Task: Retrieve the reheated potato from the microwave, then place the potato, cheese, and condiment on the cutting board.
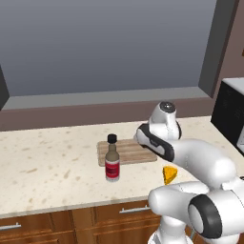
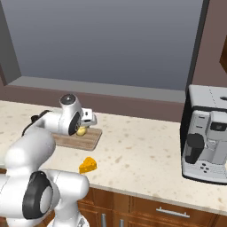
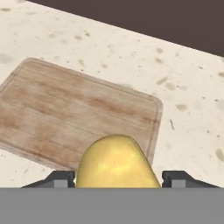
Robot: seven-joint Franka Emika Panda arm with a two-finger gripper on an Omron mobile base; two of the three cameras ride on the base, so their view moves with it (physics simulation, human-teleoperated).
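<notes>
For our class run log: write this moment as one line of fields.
gripper: shut on potato | potato: over cutting board | cheese: on counter | condiment bottle: on counter by board

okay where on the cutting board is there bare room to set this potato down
The cutting board is bare wood across its whole top. The potato sits between the fingers above its near edge. The condiment and cheese stand off it on the counter.

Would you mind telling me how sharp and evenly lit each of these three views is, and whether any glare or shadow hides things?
Left base view: even, flat light, no glare; the bottle and cheese are crisp. Right base view: equally flat; the arm hides part of the board, and the potato is small. Hand view: the potato looms large, soft-edged, with mild highlights; board grain is slightly blurred.
</notes>
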